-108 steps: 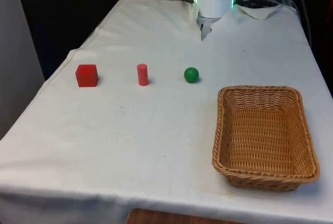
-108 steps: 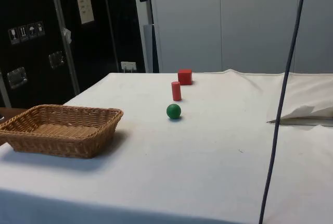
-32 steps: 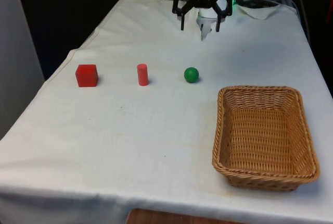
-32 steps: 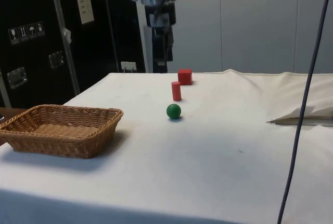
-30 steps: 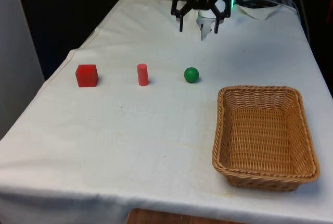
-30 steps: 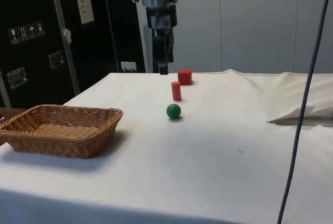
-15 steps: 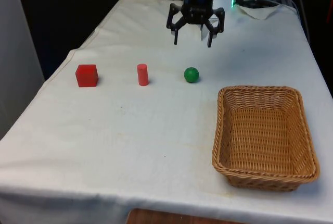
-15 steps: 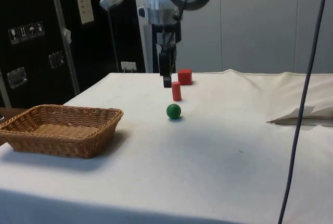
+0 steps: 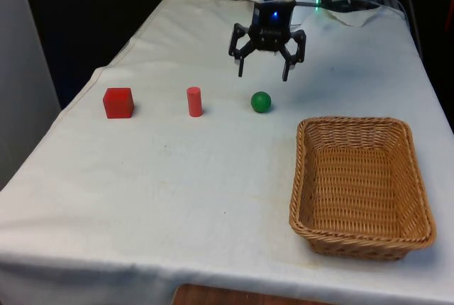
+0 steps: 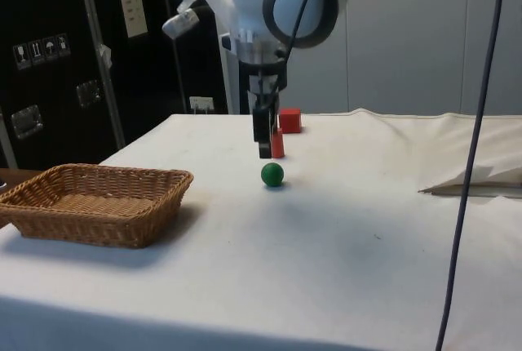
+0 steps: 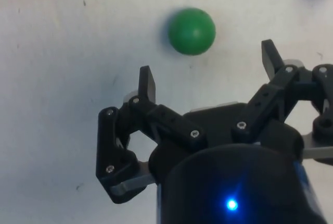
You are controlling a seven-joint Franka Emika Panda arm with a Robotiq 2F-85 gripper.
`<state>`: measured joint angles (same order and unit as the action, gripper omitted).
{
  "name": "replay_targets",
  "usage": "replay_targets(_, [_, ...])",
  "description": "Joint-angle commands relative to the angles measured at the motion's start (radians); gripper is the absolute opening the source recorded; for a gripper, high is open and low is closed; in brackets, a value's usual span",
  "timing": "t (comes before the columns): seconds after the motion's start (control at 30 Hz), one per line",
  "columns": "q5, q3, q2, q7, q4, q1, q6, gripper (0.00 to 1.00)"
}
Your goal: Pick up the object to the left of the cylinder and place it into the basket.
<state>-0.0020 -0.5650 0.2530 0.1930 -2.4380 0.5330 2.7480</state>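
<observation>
Cube [image 9: 118, 102], red, sits untouched near the table's edge at the front view's left; gripper [image 9: 263, 69] hangs spread wide and empty above the ball [image 9: 261, 101]. Grasp and basket [image 9: 360, 184] drop remain.

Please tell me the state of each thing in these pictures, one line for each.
gripper: open, empty, above the cloth.
red cube: on the cloth, untouched.
red cylinder: standing upright.
green ball: resting on the cloth.
wicker basket: empty, upright.
</observation>
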Motion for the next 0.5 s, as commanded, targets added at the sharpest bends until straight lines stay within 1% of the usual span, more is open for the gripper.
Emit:
replay_targets(0.0, [0.03,0.021,-0.005,0.023,-0.009,-0.013,0.013,1.0])
replay_targets(0.13, [0.069,0.026,0.022,0.054,-0.008,-0.016,0.034,1.0])
replay_targets(0.17, [0.087,0.027,0.035,0.07,-0.007,-0.017,0.044,1.0])
replay_targets(0.3, [0.118,0.029,0.058,0.099,-0.006,-0.019,0.061,1.0])
replay_targets(0.33, [0.095,0.006,0.067,0.077,0.0,-0.002,0.049,1.0])
replay_targets(0.37, [0.125,0.029,0.063,0.105,-0.006,-0.02,0.064,1.0])
replay_targets(0.4, [0.138,0.032,0.071,0.118,-0.006,-0.023,0.071,1.0])
replay_targets(0.47, [0.154,0.034,0.079,0.134,-0.005,-0.025,0.074,1.0])
